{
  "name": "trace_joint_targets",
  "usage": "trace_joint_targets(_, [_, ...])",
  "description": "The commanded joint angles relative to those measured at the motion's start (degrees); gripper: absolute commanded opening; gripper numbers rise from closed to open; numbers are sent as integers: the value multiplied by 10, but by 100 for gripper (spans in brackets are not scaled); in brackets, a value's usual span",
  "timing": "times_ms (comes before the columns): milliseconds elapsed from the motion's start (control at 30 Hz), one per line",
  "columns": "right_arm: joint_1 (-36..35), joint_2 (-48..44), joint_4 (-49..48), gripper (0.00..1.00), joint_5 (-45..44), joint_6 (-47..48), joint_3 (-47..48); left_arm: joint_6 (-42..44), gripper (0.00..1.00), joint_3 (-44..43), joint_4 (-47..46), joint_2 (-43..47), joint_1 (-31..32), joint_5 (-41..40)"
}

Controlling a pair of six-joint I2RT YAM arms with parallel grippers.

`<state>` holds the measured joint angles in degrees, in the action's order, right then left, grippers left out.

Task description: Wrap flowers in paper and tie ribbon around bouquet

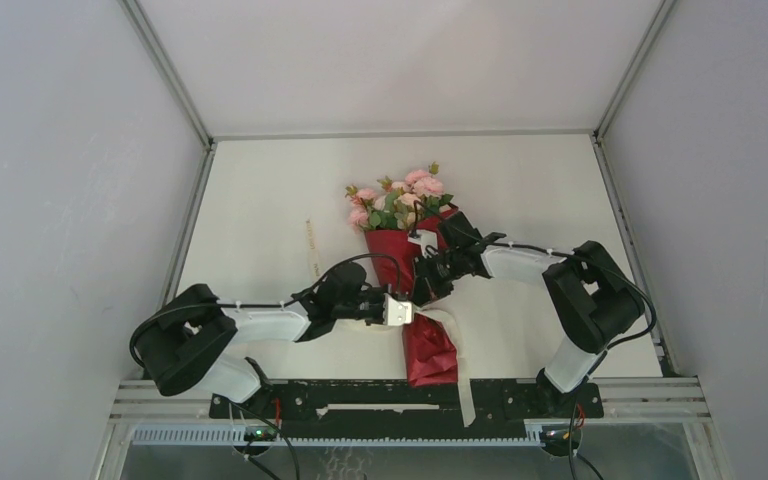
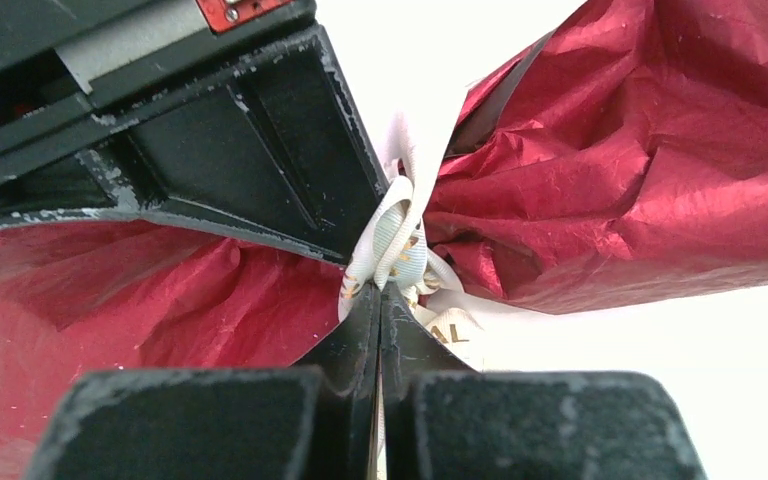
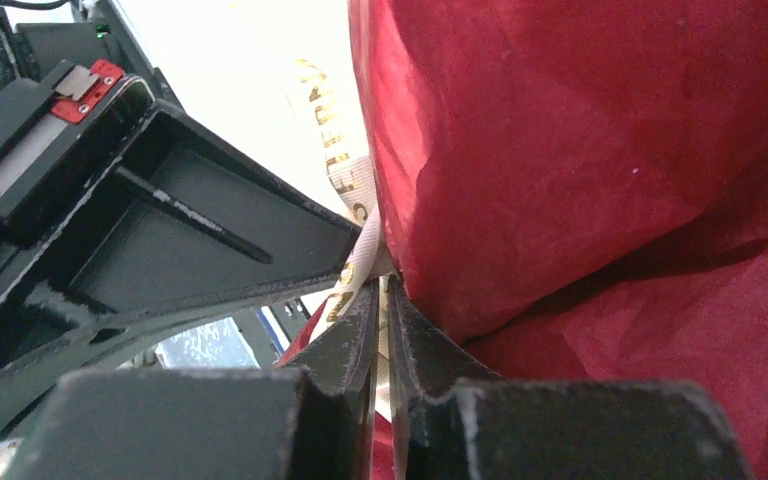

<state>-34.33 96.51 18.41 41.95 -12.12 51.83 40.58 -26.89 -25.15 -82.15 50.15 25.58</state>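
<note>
Against the bouquet (image 1: pixel 390 250), the left gripper (image 2: pixel 379 296) clamps the ribbon (image 2: pixel 392 238); whether the right gripper (image 3: pixel 382 292) grips it is unclear.

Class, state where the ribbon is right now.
Top view: the ribbon wraps the bouquet's waist at mid-table, between the left end effector and right end effector, its tail trailing toward the near edge.

Bouquet (image 1: pixel 392 246) on table (image 1: pixel 260 200), left hand (image 1: pixel 397 311) and right hand (image 1: pixel 423 283) at its waist
</note>
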Motion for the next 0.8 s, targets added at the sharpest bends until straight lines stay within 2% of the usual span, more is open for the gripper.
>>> trace_joint_targets(0, [6, -16, -80, 15, 67, -33, -26, 32, 0, 2, 37, 8, 0, 16])
trace_joint_targets(67, [7, -15, -95, 15, 67, -40, -35, 53, 0, 3, 57, 16, -2, 44])
trace_joint_targets(233, [7, -4, -118, 19, 76, -54, -46, 61, 0, 1, 54, 9, -2, 56])
trace_joint_targets(367, [8, -8, -129, 21, 82, -57, -49, 44, 3, -2, 36, 4, -4, 33])
trace_joint_targets(600, [8, -11, -121, 26, 80, -47, -49, 2, 1, -9, 8, 2, -8, -7])
trace_joint_targets(767, [5, -7, -113, 35, 65, -40, -49, -16, 0, -15, 6, 4, -11, 0])
